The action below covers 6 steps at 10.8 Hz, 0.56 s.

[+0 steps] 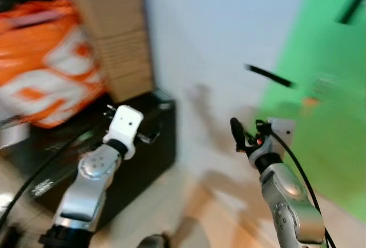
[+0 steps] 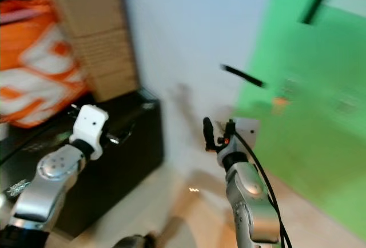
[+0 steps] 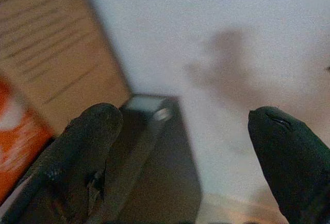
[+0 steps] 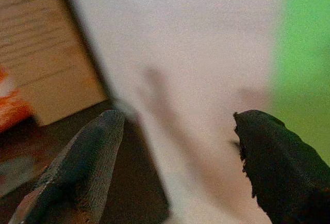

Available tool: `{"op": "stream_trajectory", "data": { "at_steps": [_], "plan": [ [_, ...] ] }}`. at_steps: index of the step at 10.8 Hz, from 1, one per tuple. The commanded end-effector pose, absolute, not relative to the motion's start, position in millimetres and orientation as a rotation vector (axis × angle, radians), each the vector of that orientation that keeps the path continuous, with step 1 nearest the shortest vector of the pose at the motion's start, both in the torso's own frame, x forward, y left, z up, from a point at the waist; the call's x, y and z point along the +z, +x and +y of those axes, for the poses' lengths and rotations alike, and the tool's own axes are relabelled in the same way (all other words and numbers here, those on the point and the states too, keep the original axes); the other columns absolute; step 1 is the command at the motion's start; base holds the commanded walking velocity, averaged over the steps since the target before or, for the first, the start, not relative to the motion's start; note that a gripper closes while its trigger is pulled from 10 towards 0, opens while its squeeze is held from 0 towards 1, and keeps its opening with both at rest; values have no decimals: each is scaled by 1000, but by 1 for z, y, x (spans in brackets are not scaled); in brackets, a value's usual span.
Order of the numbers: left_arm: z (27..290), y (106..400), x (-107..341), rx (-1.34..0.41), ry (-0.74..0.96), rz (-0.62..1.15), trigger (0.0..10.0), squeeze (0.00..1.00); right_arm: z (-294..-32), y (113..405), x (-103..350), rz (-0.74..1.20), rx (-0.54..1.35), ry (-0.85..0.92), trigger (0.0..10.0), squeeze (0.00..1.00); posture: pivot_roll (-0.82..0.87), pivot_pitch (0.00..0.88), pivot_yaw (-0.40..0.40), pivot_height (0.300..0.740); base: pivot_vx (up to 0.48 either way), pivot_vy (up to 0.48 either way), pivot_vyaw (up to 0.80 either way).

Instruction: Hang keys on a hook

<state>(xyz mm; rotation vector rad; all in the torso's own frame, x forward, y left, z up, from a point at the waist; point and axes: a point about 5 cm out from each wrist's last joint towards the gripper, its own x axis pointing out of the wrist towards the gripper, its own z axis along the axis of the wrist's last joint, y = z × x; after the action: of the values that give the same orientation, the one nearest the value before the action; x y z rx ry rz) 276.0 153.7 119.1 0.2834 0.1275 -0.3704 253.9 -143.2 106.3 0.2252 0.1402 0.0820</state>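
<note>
The picture is blurred by motion. My left gripper (image 3: 185,121) is open with nothing between its fingers, held up in front of a black case (image 1: 146,156) by the white wall (image 1: 206,36). To the right, my right gripper (image 1: 247,129) is raised towards the wall beside a green sheet (image 1: 326,122). In the right wrist view the right gripper (image 4: 180,123) is open and holds nothing. A short black bar (image 1: 269,75) juts out at the green sheet's edge, above the right gripper. A small orange blob (image 1: 310,102) sits on the green sheet, too blurred to identify.
A cardboard box (image 1: 114,36) stands on the black case against the wall. An orange and white bag (image 1: 46,76) lies to its left. A second dark bar (image 1: 351,5) crosses the green sheet's top. Pale floor (image 1: 211,214) lies between my arms.
</note>
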Motion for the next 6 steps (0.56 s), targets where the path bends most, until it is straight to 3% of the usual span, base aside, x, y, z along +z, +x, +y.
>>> {"op": "stream_trajectory", "data": {
  "at_steps": [1,6],
  "plan": [
    [155,276,121,-358,293,120,10000,0,-146,254,104,152,57,209,10000,1000,-64,0,41,740,0,0,800],
    [155,280,124,-354,290,94,10000,0,-141,260,106,159,83,215,10000,1000,-51,0,27,740,0,0,800]
  ]
}}
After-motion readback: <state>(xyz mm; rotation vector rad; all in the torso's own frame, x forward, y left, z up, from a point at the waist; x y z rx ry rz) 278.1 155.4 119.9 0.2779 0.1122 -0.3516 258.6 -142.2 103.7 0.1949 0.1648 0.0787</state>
